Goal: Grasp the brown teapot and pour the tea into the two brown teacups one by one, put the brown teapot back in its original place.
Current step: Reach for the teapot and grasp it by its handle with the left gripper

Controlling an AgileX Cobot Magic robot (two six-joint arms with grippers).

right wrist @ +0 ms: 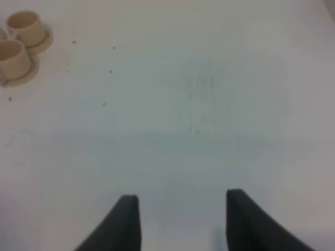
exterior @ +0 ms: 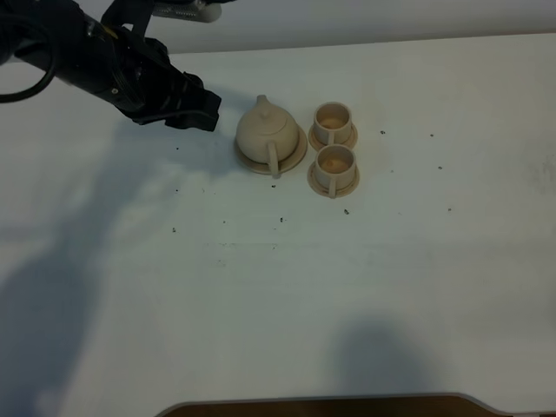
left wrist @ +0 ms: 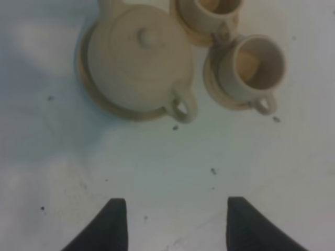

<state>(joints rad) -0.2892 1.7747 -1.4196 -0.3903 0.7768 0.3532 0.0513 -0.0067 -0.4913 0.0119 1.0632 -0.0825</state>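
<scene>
Left gripper: fingers wide apart, empty, near the brown teapot, pale tan, upright on its wide saucer beside two teacups, possibly filled. Right gripper: fingers likewise apart, empty.

Lab-style bench: plain white table, robot arm.

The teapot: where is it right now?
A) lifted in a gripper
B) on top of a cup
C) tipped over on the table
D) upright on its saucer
D: the teapot sits upright on its wide saucer, and the left gripper is open, apart from it.
</scene>
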